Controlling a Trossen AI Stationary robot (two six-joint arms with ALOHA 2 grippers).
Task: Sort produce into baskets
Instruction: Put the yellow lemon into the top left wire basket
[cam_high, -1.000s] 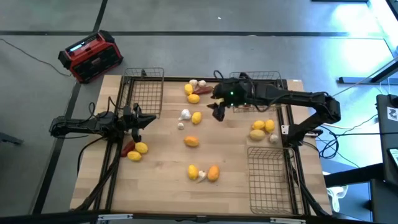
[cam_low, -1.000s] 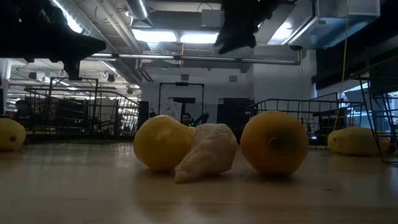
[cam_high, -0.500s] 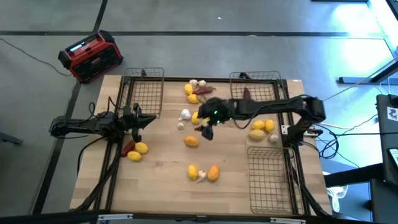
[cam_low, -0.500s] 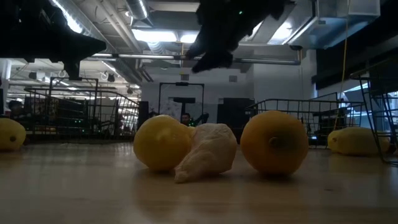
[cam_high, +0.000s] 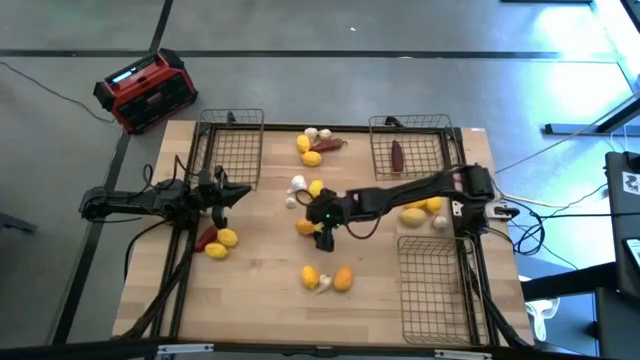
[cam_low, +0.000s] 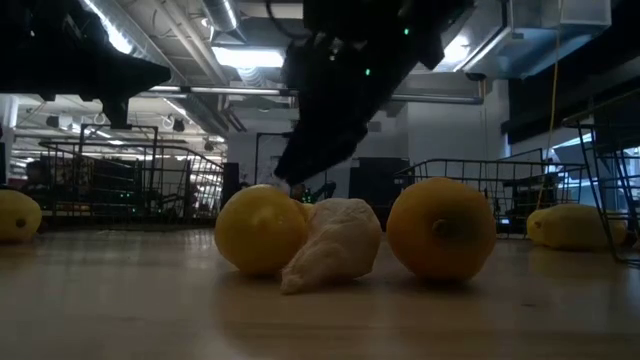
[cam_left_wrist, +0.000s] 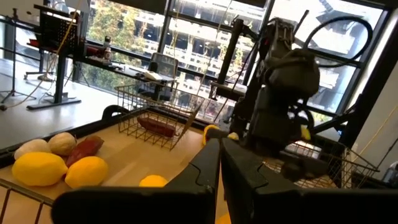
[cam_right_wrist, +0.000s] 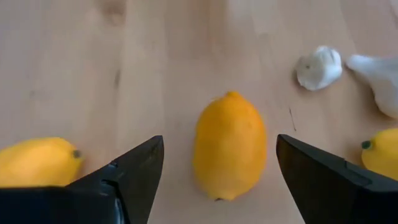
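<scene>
My right gripper is open and low over the table's middle. Its fingers stand on either side of an orange lemon that lies on the wood, without touching it. My left gripper waits shut and empty at the table's left, near the far left basket. The far right basket holds a dark red piece. A third basket stands at the near right. Lemons, garlic bulbs and red pieces lie scattered over the table.
Garlic and a yellow lemon lie close to the right gripper. Two lemons and a garlic bulb lie near the front edge. More produce lies at the far middle, left and right. A red-and-black box stands off the table's far left.
My right gripper has gone from beside the far right basket toward the table's left and near edges and down. It now hangs open over the orange lemon in the table's middle. The dark red piece now shows in the far right basket.
</scene>
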